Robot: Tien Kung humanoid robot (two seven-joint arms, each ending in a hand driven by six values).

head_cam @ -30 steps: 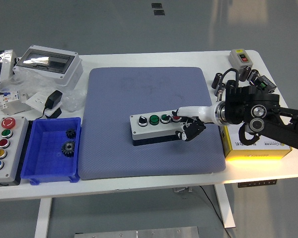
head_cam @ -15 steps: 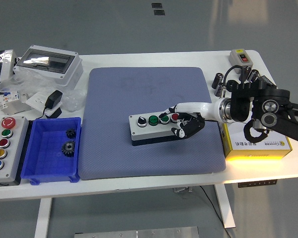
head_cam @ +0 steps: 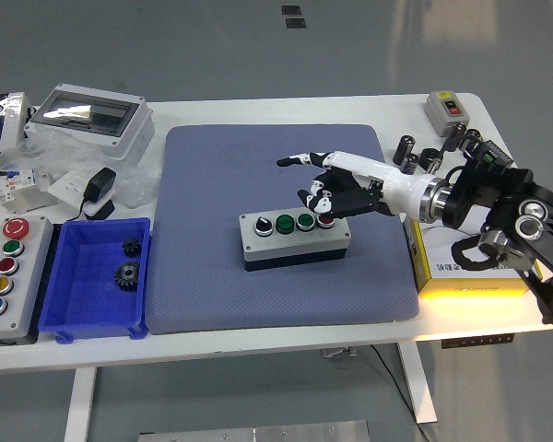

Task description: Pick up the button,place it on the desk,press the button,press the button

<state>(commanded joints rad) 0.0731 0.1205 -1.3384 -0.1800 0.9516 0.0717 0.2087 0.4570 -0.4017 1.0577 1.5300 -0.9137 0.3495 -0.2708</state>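
The grey button box [head_cam: 295,241] lies flat on the blue mat [head_cam: 221,175], a little right of its middle. Along its top run a black selector knob [head_cam: 261,224], two green buttons [head_cam: 284,223] and a red button [head_cam: 325,219]. My right hand [head_cam: 311,180] hovers just behind and above the box's right end and touches nothing. Its index finger [head_cam: 293,160] sticks out to the left while the other fingers [head_cam: 321,195] are curled over the red button. It holds nothing. The left arm does not show.
A blue bin [head_cam: 74,318] with two gears and a five-button control box [head_cam: 5,274] sit at the left. Behind them are a grey enclosure [head_cam: 90,118], bags and a black adapter [head_cam: 100,184]. A yellow box [head_cam: 475,276], black cylinders [head_cam: 407,147] and a small switch box [head_cam: 447,108] crowd the right.
My right hand has lifted off the box's right end by the red button and moved up and back. Its index finger now points left. The box stayed put.
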